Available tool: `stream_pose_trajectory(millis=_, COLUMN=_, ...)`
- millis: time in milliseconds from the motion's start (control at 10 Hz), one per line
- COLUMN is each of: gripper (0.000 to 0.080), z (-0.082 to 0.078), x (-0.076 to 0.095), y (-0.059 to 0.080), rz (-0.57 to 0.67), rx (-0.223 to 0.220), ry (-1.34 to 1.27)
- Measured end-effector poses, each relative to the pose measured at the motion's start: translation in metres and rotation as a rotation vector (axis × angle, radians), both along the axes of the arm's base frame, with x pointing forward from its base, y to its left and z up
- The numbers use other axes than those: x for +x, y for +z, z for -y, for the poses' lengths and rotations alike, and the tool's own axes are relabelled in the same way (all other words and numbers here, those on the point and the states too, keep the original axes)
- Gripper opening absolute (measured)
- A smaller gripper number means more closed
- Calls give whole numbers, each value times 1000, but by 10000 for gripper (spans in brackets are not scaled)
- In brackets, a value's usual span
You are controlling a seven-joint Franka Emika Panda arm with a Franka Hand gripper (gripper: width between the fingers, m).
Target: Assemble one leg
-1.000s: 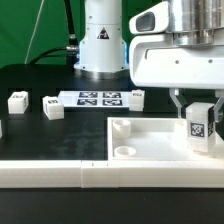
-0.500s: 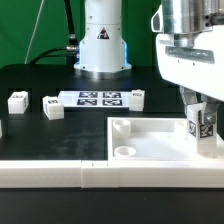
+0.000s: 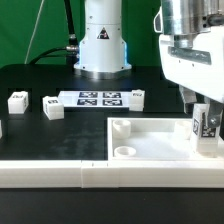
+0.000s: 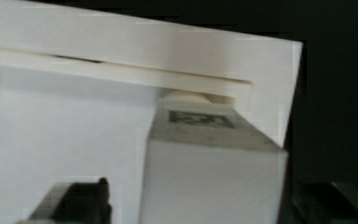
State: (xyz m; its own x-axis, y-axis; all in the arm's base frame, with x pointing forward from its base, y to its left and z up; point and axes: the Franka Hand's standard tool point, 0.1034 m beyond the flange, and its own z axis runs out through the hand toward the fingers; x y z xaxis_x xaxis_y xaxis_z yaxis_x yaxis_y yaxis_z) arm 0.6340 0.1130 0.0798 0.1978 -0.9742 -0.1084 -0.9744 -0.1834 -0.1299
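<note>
My gripper is open around a white leg, a rectangular post with a black-and-white tag on its face. It stands upright at the front corner of the large white tray-like panel at the exterior view's right. In the wrist view the leg runs between my dark fingers, its tagged end against a round corner socket of the panel. I cannot tell how deep the leg's end sits in the socket.
The marker board lies behind the panel. Three loose white legs lie on the black table around it. A white rail runs along the front. The robot base stands at the back.
My gripper has carried the leg toward the exterior view's right, a little further onto the panel's front right corner, and slightly lower.
</note>
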Motion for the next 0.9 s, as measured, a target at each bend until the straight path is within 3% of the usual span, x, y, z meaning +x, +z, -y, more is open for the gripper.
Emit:
stream_pose_trajectory(millis=100, gripper=615, z=-1, x=0, y=0, rz=19, rx=-22, ry=155)
stream_pose_trajectory(millis=200, gripper=639, z=-2, x=-1, y=0, rz=40, rx=-48, ry=335)
stream_pose_trajectory(millis=300, gripper=647, z=-4, x=-1, y=-1, rz=49, rx=-56, ry=413)
stream_pose_trajectory(millis=900, gripper=649, z=-5, x=-1, y=1, rz=60, rx=-195, ry=1195)
